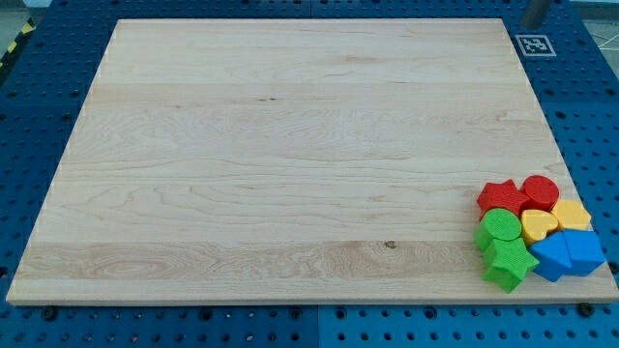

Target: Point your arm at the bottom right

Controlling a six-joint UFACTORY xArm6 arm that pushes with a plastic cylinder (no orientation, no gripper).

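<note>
Several blocks sit packed together at the view's bottom right corner of the wooden board (pixel 290 145). They are a red star (pixel 501 197), a red cylinder (pixel 541 190), a yellow heart (pixel 538 224), a yellow angular block (pixel 572 215), a green cylinder (pixel 500 227), a green star (pixel 510 263) and two blue blocks (pixel 551 257) (pixel 584 251). The blocks touch one another. A grey rod-like piece (pixel 535 12) pokes in at the view's top right edge, far above the blocks. I cannot tell whether it is my tip.
A black-and-white square marker (pixel 533 44) lies on the blue perforated table (pixel 590 106) just off the board's top right corner. The blue blocks lie close to the board's right edge.
</note>
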